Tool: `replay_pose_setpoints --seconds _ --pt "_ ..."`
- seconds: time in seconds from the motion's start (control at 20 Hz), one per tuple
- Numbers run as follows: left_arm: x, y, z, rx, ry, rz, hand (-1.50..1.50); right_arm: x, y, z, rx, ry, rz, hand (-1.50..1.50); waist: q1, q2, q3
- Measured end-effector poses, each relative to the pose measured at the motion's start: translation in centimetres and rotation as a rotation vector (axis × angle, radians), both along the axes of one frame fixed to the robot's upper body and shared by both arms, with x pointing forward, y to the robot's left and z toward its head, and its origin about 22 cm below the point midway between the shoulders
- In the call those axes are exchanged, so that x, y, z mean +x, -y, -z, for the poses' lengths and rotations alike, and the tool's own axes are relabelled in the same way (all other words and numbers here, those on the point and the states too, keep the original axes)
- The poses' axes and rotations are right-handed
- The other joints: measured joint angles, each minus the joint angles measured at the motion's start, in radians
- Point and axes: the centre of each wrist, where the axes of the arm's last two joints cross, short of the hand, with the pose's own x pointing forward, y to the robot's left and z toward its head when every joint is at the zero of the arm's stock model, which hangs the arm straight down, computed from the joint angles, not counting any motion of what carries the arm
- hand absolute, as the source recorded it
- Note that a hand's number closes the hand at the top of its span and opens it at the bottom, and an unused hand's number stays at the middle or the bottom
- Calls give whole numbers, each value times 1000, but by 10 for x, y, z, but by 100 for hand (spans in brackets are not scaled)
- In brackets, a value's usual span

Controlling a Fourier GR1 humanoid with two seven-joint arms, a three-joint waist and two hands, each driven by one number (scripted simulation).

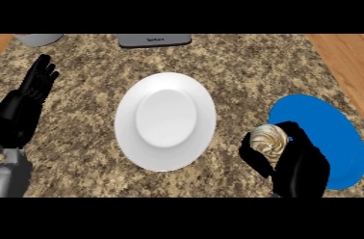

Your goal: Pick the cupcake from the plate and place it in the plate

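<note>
Gripping the cream-swirled cupcake [268, 139], the black right hand [302, 168] has its fingers and thumb curled round the lower part, so only the frosted top shows above them. Cupcake position: at the left rim of the round blue plate [327, 122], partly over the rim and partly over the speckled brown granite counter [235, 69]. Whether it rests on the plate or is held just above it, I cannot tell. The round white plate with a raised rim [128, 117] lies at the counter's middle, well apart from the blue one, nothing on it. The black left hand [32, 88] sits at the view's left edge, fingers straight and pointing up, holding nothing. Far edge of the counter: a flat dark grey slab-like object [154, 39] at centre and a pale grey rounded object [39, 39] at the left corner, both cut off by the frame. A strip of orange-brown wood [341, 55] borders the counter on the right.
</note>
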Motion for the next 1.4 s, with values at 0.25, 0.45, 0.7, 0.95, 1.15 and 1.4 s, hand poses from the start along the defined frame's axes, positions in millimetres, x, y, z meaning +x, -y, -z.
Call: replay_pose_setpoints --seconds 0.25,0.45,0.7,0.95,1.15,1.4 --pt "6 11 -5 -9 24 50 0 -13 -32 -23 -61 112 -37 150 42 20 5" --pt "9 20 -8 -15 34 84 0 -17 -48 -35 -89 167 -53 150 72 32 8" --pt "12 29 -12 -23 51 113 0 -7 -54 -44 -98 205 -56 150 106 46 12" --pt "19 36 -16 -22 65 135 0 16 -51 -45 -87 188 -33 150 126 57 14" --pt "21 38 -14 -24 69 149 0 39 -46 -40 -89 143 0 150 143 63 14" --pt "25 46 -17 -24 74 167 0 69 -42 -28 -86 60 30 150 161 67 16"
